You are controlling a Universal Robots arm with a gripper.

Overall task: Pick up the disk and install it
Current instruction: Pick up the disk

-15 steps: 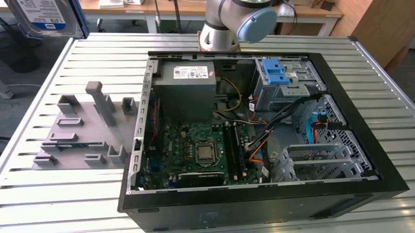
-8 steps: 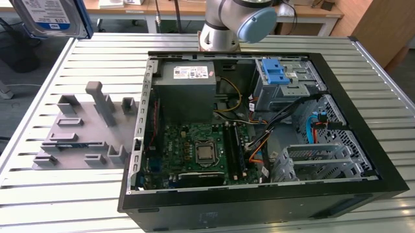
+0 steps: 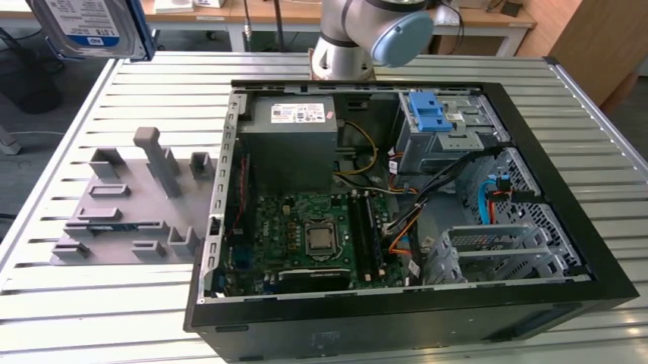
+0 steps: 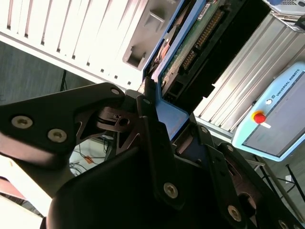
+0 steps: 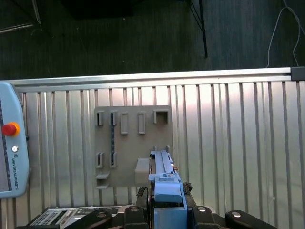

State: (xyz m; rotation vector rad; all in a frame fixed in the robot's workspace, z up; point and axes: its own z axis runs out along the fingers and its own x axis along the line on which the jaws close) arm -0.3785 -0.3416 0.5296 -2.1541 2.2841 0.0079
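My pincer (image 4: 172,125) pinches the disk (image 3: 89,24) by its blue carrier frame, one finger pressed to each side. It holds the disk in the air at the far edge of the exterior view's left, its white-and-blue label facing the camera. Below it lies the slatted metal table (image 3: 102,303).

Next along, a grey slotted holder plate (image 3: 121,220) sits flat on the table, just beside the open computer case (image 3: 385,330). Inside the case, from the exterior view's left, are a grey power supply (image 3: 294,140) and a green motherboard (image 3: 303,227). Further right is a metal drive cage (image 3: 451,140) topped by a blue latch piece (image 3: 430,114). The base of my arm (image 3: 350,45) stands behind the case.

In the first wrist view the disk (image 5: 162,167) hangs edge-on over the holder plate (image 5: 124,152). A teach pendant (image 5: 10,143) lies on the table well apart from the plate.
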